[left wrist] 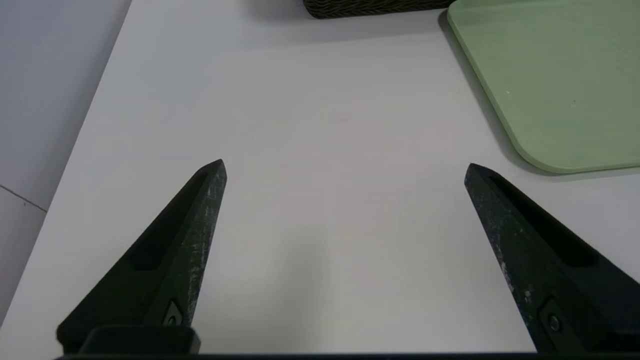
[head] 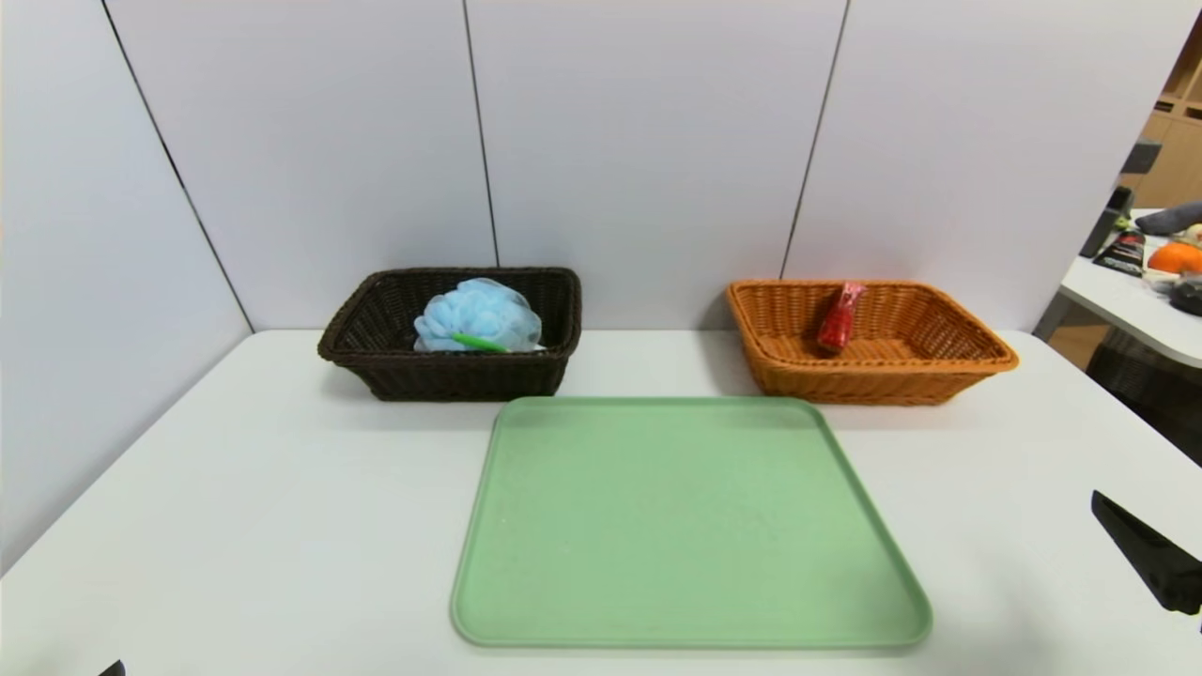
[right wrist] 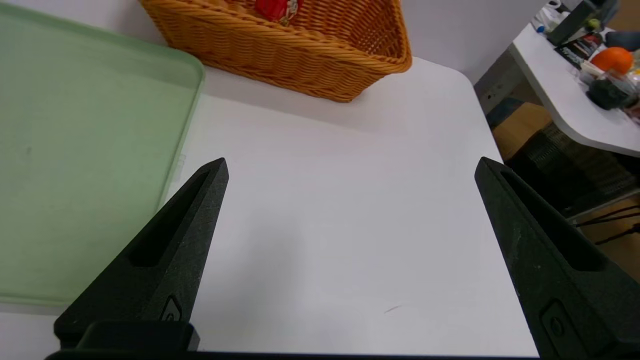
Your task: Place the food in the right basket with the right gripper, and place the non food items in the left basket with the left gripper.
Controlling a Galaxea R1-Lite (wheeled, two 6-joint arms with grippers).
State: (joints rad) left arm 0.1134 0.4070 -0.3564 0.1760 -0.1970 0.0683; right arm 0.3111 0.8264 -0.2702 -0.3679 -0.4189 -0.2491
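Note:
A dark brown basket point(head: 376, 329) stands at the back left, its base point(left wrist: 370, 7) just showing in the left wrist view. It holds a blue mesh bath puff point(head: 477, 314) with a green stick point(head: 479, 343) lying on it. An orange wicker basket point(head: 977, 349) point(right wrist: 300, 65) stands at the back right with a red food packet point(head: 839, 319) point(right wrist: 272, 7) leaning inside. My left gripper point(left wrist: 345, 167) hovers open over bare table near the front left. At the front right my right gripper point(right wrist: 351, 167) is open too, one finger point(head: 1150, 554) showing in the head view. Neither holds anything.
A flat green tray point(head: 690, 526) point(left wrist: 555, 80) point(right wrist: 75, 150) lies bare in the middle of the white table point(head: 235, 488). White wall panels close the back and left. Beyond the table's right edge stands another table point(head: 1127, 300) point(right wrist: 560, 100) with clutter on it.

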